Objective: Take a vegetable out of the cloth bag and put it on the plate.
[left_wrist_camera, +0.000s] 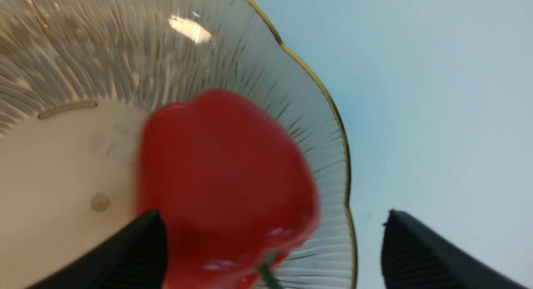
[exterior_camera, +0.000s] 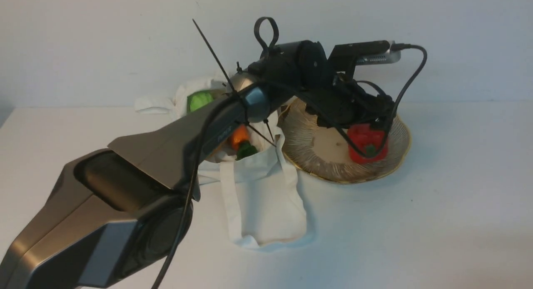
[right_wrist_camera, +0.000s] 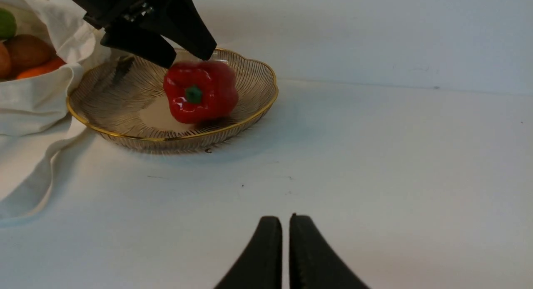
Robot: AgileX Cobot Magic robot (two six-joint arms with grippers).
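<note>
The red bell pepper (exterior_camera: 367, 143) lies on its side in the right half of the ribbed glass plate (exterior_camera: 316, 164), green stem toward the front. My left gripper (exterior_camera: 359, 120) hangs just above it, open, fingers wide apart on either side. In the left wrist view the pepper (left_wrist_camera: 225, 176) fills the space beside one finger on the plate (left_wrist_camera: 316, 126). The right wrist view shows the pepper (right_wrist_camera: 200, 91), the plate (right_wrist_camera: 125, 114) and my left gripper (right_wrist_camera: 187, 61) over it. The white cloth bag (exterior_camera: 266, 197) lies left of the plate. My right gripper (right_wrist_camera: 285, 217) is shut and empty above the bare table.
The bag holds an orange carrot (exterior_camera: 239, 137), a light green vegetable (exterior_camera: 200, 100) and a brown potato (right_wrist_camera: 27, 51). The bag's strap (right_wrist_camera: 25, 185) trails over the table in front of the plate. A white wall stands behind the table.
</note>
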